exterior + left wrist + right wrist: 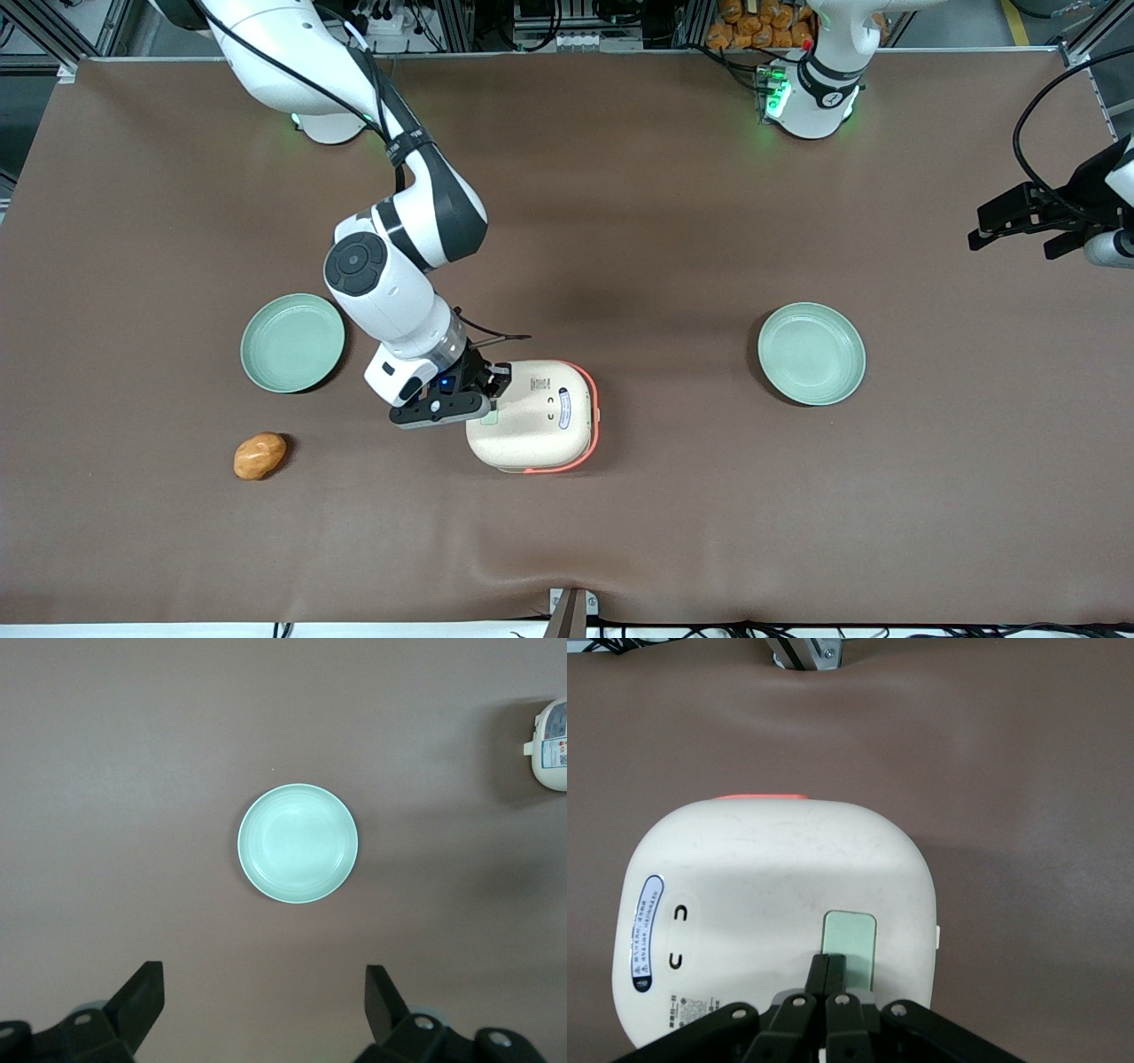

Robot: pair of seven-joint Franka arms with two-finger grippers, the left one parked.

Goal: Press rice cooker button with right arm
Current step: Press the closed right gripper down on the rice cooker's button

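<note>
Two fingertips pinched together, that's what I'm working with right now: the jaws (830, 979) on the right arm (390, 266) are closed on nothing, tips side by side like one blunt poker. The rice cooker (780, 912) sits on the counter (620, 221) right under them, lid closed, and the button (850, 943) is the pale green rectangle directly beneath and just ahead of the tips. From the wrist cam the tips overlap the button's near edge, though I can't tell if they're actually touching it yet or hovering just above.

My plan for doing this cleanly: nudge forward a hair so the tips sit over the button's middle rather than its edge, then push straight down, slow. An off-centre press looks like it could slip onto the cream lid or tilt the whole cooker, since it's a light-looking box. Keep the jaws shut the whole way so they don't straddle the button.

Well off to the sides of the jaws there's a green plate (292, 343) near the arm, another plate (811, 354) toward the parked arm's end, and an orange-brown lump (260, 455). None in the way.
</note>
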